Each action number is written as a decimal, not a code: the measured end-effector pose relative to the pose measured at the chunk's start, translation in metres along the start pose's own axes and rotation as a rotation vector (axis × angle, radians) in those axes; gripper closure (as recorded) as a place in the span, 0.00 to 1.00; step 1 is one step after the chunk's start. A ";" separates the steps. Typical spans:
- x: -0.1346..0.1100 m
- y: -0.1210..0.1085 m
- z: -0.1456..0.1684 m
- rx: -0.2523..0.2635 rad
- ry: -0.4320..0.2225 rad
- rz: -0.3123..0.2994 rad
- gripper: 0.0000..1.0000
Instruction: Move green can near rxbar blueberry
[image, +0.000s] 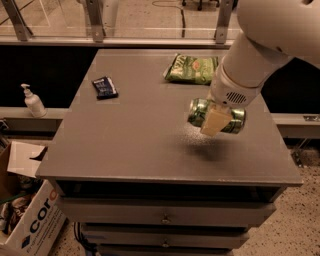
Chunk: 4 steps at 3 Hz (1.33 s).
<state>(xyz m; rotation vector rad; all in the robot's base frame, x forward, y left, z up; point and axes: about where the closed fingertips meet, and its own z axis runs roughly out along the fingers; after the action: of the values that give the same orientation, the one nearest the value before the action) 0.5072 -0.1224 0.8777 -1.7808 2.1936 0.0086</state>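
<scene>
- The fingers (214, 122) are clamped on the green can (200, 111), holding it sideways above the tabletop (125, 145).
- The blue snack bar (105, 87) lies well left of them.

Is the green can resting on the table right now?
No: the hand, over the right half of the table, grips the green can clear of the surface, with its shadow lying apart below.

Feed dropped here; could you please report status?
End effector shut on green can, held above table. Rxbar blueberry back left. Chip bag behind, off path.
</scene>
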 end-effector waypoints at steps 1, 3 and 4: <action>-0.020 -0.010 -0.003 0.044 -0.033 -0.003 1.00; -0.086 -0.052 0.013 0.141 -0.047 -0.021 1.00; -0.118 -0.069 0.029 0.140 -0.052 -0.029 1.00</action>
<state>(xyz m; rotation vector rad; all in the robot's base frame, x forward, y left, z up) 0.6011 -0.0199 0.8925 -1.7162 2.0783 -0.1016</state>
